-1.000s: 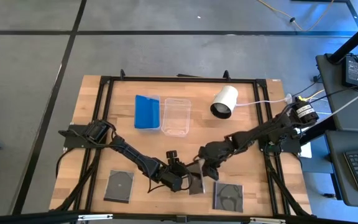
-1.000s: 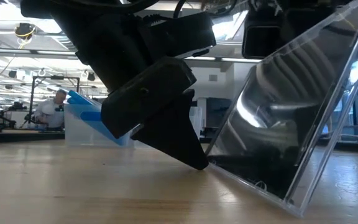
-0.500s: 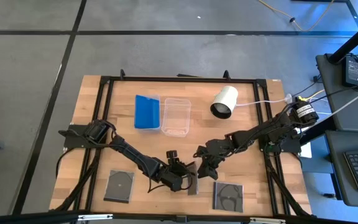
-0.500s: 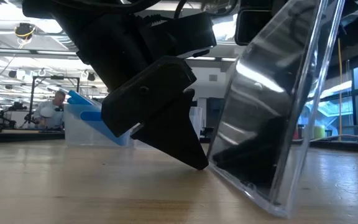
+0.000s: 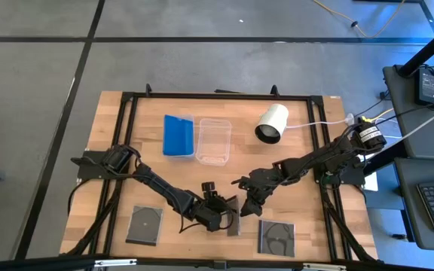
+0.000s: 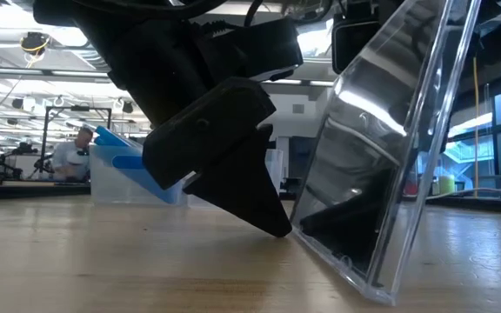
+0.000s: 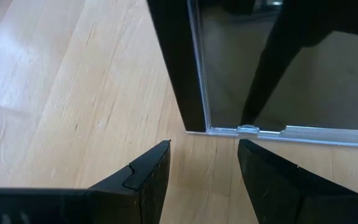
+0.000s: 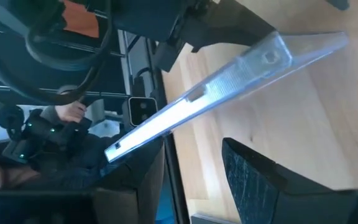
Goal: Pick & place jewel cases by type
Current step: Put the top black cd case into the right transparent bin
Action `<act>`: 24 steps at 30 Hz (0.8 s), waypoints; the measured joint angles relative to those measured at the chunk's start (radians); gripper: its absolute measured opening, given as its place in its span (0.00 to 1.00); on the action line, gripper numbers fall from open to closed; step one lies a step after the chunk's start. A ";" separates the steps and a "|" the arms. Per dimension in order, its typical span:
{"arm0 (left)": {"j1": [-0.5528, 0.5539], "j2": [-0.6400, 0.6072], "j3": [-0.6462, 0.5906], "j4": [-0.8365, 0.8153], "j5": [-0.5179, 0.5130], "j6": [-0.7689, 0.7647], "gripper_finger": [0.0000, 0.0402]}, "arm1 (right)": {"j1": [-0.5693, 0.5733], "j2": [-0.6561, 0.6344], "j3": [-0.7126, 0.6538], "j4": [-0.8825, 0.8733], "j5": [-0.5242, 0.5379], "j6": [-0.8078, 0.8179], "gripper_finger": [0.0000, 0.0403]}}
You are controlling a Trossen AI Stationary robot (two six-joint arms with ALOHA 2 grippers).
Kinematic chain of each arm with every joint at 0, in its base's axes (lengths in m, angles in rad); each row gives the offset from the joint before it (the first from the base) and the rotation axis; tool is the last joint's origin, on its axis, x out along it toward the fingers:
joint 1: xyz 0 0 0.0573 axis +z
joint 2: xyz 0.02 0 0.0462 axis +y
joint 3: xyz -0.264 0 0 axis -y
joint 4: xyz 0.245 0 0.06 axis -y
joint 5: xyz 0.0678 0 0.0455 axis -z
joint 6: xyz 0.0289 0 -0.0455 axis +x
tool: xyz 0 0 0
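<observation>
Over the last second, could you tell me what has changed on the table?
The right gripper rose a little, and the dark case it tips went from leaning to nearly upright on its edge. The left gripper stayed braced at the case's foot; the two flat cases and the tubs did not move.

Overhead light: even and soft across the wooden table (image 5: 119, 150); shadows beneath the arms short and faint; the grey floor around it evenly lit.
Low view: strongly backlit; ceiling strip lights at 11 o'clock and bright windows at 3 o'clock; the left gripper (image 6: 233, 187) reduced to a near-black silhouette.
Glare: white streaks run down the face of the upright jewel case (image 6: 381, 148); its clear edge (image 8: 229, 84) glows pale in the right wrist view.
Focus: tabletop sharp in the foreground of the low view; the room behind soft and hazy.
Left wrist view: bright, warm wood; dark fingers (image 7: 145, 180) slightly blurred.
</observation>
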 joint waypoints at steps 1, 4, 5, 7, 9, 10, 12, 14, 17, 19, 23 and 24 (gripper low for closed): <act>0.000 0.000 0.000 -0.002 0.001 -0.003 0.46 | 0.000 0.000 0.000 -0.001 0.002 0.000 0.41; 0.000 0.000 0.001 -0.011 0.002 -0.022 0.46 | 0.000 0.000 0.000 0.001 0.002 0.005 0.41; 0.000 0.000 0.001 -0.013 0.002 -0.027 0.46 | 0.000 0.000 0.000 0.000 0.004 0.009 0.41; 0.000 0.000 0.001 -0.014 0.002 -0.028 0.46 | 0.000 0.000 0.000 0.000 0.005 0.021 0.41; -0.001 0.000 0.001 -0.016 0.002 -0.028 0.46 | 0.000 0.000 0.000 0.000 0.005 0.023 0.41; -0.001 0.000 0.001 -0.016 0.002 -0.028 0.46 | 0.000 0.000 0.000 0.000 0.005 0.023 0.41; -0.001 0.000 0.001 -0.017 0.002 -0.028 0.46 | 0.000 0.000 0.000 0.000 0.005 0.020 0.41; -0.001 0.000 0.001 -0.018 0.002 -0.032 0.46 | 0.000 0.000 0.000 0.000 0.005 0.017 0.41; -0.001 0.000 0.001 -0.019 0.002 -0.032 0.46 | 0.000 0.000 0.000 0.014 0.005 0.016 0.41; -0.001 0.000 0.001 -0.019 0.002 -0.032 0.46 | 0.000 -0.001 0.000 0.036 0.005 0.030 0.41; -0.001 0.000 0.001 -0.020 0.002 -0.032 0.46 | 0.000 -0.002 0.000 0.061 0.018 0.073 0.41; -0.001 0.000 0.001 -0.020 0.002 -0.032 0.46 | 0.000 -0.002 0.000 0.060 0.025 0.074 0.41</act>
